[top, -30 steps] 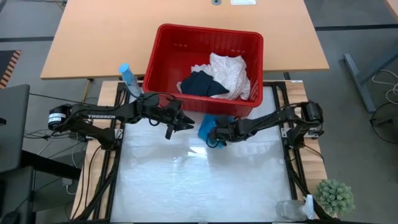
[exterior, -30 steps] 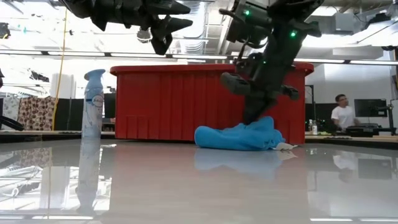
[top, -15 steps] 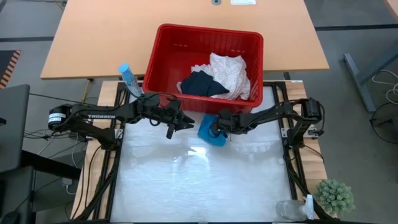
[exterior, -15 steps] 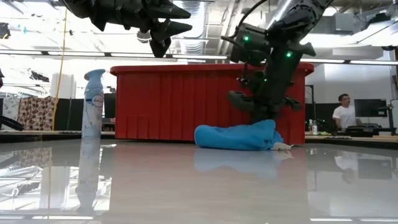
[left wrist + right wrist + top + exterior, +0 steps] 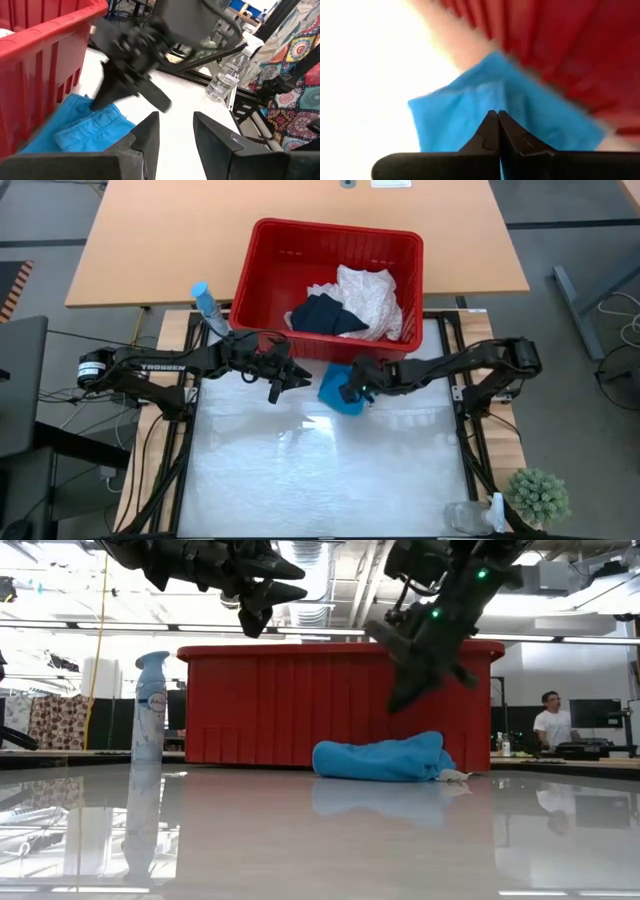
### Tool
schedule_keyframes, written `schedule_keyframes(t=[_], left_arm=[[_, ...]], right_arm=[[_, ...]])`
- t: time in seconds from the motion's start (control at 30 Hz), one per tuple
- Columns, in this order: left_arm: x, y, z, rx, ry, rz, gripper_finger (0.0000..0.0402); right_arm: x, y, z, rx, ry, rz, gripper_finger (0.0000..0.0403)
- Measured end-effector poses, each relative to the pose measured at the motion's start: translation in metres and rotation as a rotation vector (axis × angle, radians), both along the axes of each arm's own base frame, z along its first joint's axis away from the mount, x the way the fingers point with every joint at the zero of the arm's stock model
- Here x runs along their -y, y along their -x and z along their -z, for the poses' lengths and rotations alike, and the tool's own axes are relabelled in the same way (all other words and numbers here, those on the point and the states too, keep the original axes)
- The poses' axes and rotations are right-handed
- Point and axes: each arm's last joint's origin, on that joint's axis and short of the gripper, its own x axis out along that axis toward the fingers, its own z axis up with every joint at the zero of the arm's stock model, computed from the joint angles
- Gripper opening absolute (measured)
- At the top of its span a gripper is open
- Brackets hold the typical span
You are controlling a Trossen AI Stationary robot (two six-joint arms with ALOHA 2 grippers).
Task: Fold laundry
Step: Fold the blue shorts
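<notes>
One blue garment [image 5: 335, 390] out on the worktop, two more in the basket [image 5: 262, 280].
Right gripper [image 5: 350, 391] pinched together above it, holding nothing; left gripper [image 5: 290, 378] apart at 9 o'clock. Soft, floppy stuff, so I'd grab an edge.

We see the turquoise garment [image 5: 336, 388] bunched flat just below the right gripper [image 5: 352, 392], while the cream lacy cloth [image 5: 368, 298] and navy garment [image 5: 322, 316] lie heaped farther beyond it.
</notes>
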Motion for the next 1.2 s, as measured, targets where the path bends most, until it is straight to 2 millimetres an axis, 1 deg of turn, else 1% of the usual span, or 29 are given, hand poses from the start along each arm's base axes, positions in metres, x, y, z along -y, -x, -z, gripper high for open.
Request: schedule_keyframes(t=[0.07,0.17,0.23,0.3,0.4,0.5,0.67,0.77,0.93,1.07,1.2], left_arm=[[0.000,0.000,0.000,0.000,0.000,0.000,0.0107],[0.000,0.000,0.000,0.000,0.000,-0.001,0.0107],[0.000,0.000,0.000,-0.001,0.000,-0.001,0.0107],[0.000,0.000,0.000,-0.005,0.000,-0.003,0.0107],[-0.001,0.000,0.001,-0.012,-0.003,-0.026,0.0107],[-0.001,0.000,0.001,-0.014,-0.003,-0.029,0.0107],[-0.001,0.000,0.002,-0.027,-0.001,-0.037,0.0107],[-0.001,0.001,0.005,-0.050,0.001,-0.053,0.0107],[-0.001,0.001,0.007,-0.073,-0.014,-0.059,0.0107],[-0.003,0.002,0.008,-0.088,-0.040,-0.104,0.0107],[-0.003,0.002,0.009,-0.089,-0.047,-0.112,0.0107]], right_arm=[[-0.008,-0.002,0.008,-0.021,-0.018,-0.006,0.0014],[-0.019,-0.006,0.024,-0.071,-0.046,-0.009,0.0018],[-0.021,-0.007,0.036,-0.112,-0.052,0.002,0.0019],[-0.020,-0.010,0.046,-0.131,-0.060,0.027,0.0018],[-0.012,-0.011,0.057,-0.166,-0.063,0.060,0.0018],[-0.002,-0.012,0.060,-0.180,-0.061,0.090,0.0018],[0.013,-0.011,0.054,-0.153,-0.061,0.124,0.0018],[0.017,-0.010,0.043,-0.119,-0.055,0.123,0.0019],[0.017,-0.011,0.021,-0.081,0.003,0.055,0.0029],[0.024,-0.011,0.017,-0.104,0.035,0.015,0.0033],[0.025,-0.011,0.014,-0.131,-0.031,-0.017,0.0036]])
